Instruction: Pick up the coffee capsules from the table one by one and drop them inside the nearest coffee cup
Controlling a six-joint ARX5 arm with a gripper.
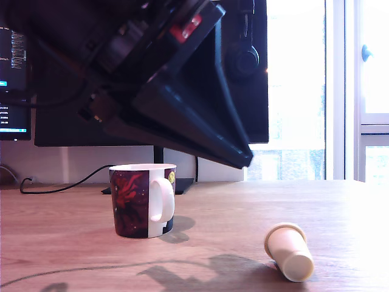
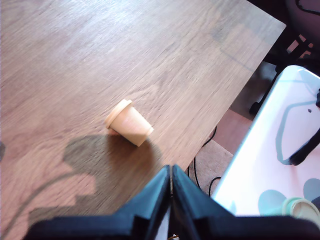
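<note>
Counter [image 1: 73, 243]: wood-grain, by a bright window.
Capsule [image 2: 128, 122]: cream, lay tipped on its side, well apart from the mug [image 1: 143, 199]; likely light, thin-walled, prone to roll; grip across its body.
Claw [image 2: 171, 181]: raised, fingers pressed together, holding nothing.

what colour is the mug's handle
White, on the mug with a dark red-and-black swirl print; clearest in the exterior view.

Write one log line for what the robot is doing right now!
tool shut, empty, above table | cream capsule on its side | mug upright
</note>
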